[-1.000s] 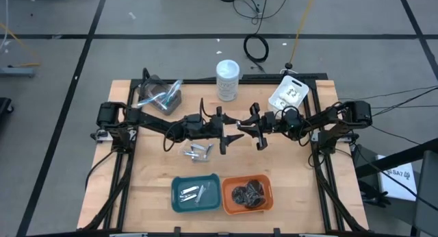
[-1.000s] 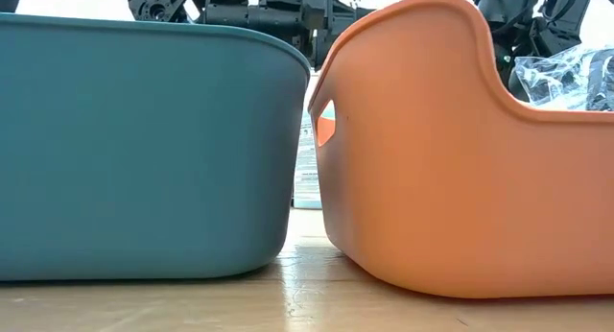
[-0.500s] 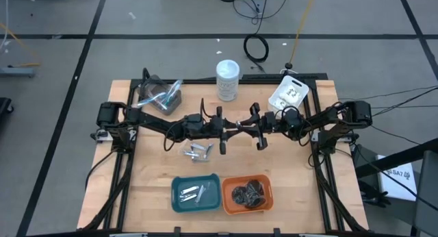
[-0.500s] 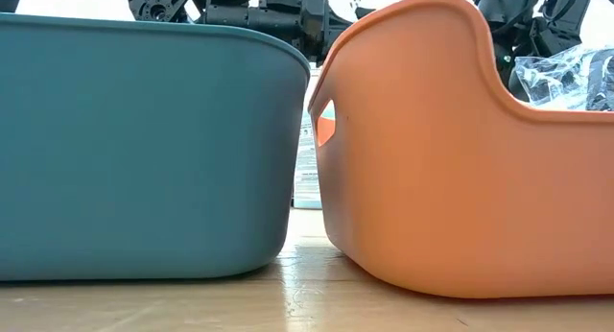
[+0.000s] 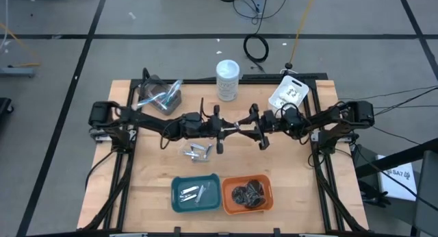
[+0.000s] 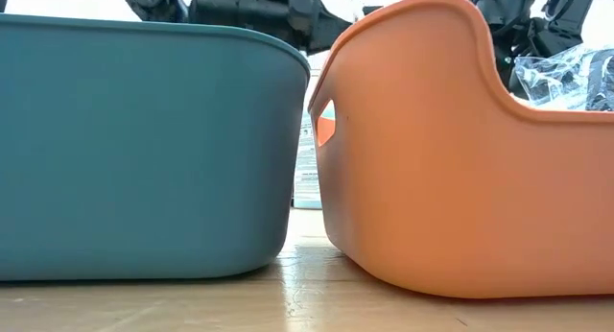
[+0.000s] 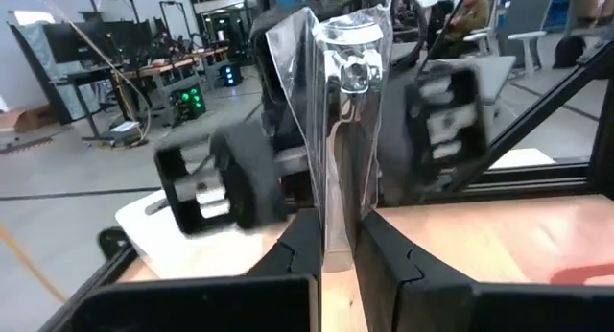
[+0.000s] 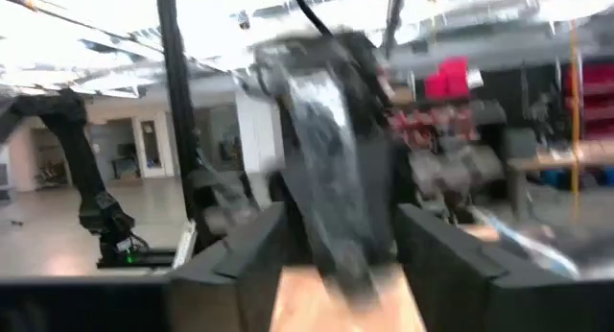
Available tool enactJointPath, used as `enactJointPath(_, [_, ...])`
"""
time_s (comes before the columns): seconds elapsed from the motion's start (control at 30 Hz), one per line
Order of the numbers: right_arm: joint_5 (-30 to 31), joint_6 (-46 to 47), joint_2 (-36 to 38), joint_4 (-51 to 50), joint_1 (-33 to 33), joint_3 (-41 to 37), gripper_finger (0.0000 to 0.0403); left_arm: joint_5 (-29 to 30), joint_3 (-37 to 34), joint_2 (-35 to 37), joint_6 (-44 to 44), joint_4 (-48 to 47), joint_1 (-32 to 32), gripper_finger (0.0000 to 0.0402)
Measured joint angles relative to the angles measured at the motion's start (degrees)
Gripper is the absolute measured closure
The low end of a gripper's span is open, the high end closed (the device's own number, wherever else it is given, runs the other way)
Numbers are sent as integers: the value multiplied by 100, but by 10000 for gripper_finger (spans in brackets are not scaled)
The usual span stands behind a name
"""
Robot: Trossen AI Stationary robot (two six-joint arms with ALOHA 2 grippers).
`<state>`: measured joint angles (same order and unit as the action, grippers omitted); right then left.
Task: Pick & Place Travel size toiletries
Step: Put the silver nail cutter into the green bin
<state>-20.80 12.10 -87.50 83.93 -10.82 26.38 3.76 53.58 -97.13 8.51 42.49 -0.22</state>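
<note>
High view: both arms reach level toward mid-desk (image 5: 150, 189) and meet tip to tip. Left end effector (image 5: 228, 131) and right end effector (image 5: 248, 129) are close together, a clear-wrapped piece (image 5: 239, 125) between them, too small here to say who has it. Versus a second ago, the left gripper has closed and the arms have hardly moved. Loose silver tubes (image 5: 197, 152) lie on the desk just below the left arm. Teal tray (image 5: 196, 194) holds silver pieces, orange tray (image 5: 247, 194) holds dark bundles; both sit at the near edge. Jar (image 5: 228, 79), a white packet (image 5: 288, 93) and a clear bag (image 5: 159, 96) sit at the far side.

Low view: the teal tray (image 6: 144, 140) and orange tray (image 6: 432, 150) fill the picture and hide the desk behind; only arm parts show above the rims. Clear wrap (image 6: 566, 78) peeks over the orange rim. Trays unchanged.

Left wrist view: the left fingers (image 7: 297, 250) are closed on the wrapped piece (image 7: 336, 111), which stands upright between them. The right end effector beyond it is blurred.

Right wrist view: heavy blur. The right fingers (image 8: 436, 260) stand spread apart, with the wrapped piece (image 8: 331, 150) in the gap; contact cannot be made out.
</note>
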Motion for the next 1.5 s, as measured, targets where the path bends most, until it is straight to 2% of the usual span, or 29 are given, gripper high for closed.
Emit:
enactJointPath(0.13, [-43, 70, 429, -313, -148, -196, 166, 396, 15, 476, 142, -822, -182, 379])
enactJointPath(0.27, [-43, 43, 1026, -639, -331, -505, 135, 431, 11, 958, 43, -1929, -455, 379])
enactJointPath(0.37, [-30, 32, 1491, -744, -507, -770, 128, 329, 15, 1363, -674, -3164, -739, 379])
enactJointPath(0.5, [216, -21, 1999, -767, -746, -1147, 133, 132, 13, 1686, -2102, -4815, -1282, 379])
enactJointPath(0.67, [721, -225, 2405, -757, -944, -1492, 144, -331, 11, 1711, -3789, -5903, -2140, 379])
enactJointPath(0.8, [744, -228, 2492, -752, -1024, -1540, 147, -570, 9, 1536, -4875, -6039, -2658, 379])
enactJointPath(1.03, [743, -228, 2492, -756, -1022, -1541, 147, -793, 9, 989, -5531, -5942, -2945, 375])
enactJointPath(1.27, [730, -228, 2494, -748, -1022, -1541, 149, -1296, 9, 404, -5636, -5377, -2936, 302])
enactJointPath(1.5, [728, -228, 2494, -746, -1022, -1541, 149, -1555, 9, 312, -6213, -5266, -2768, 270])
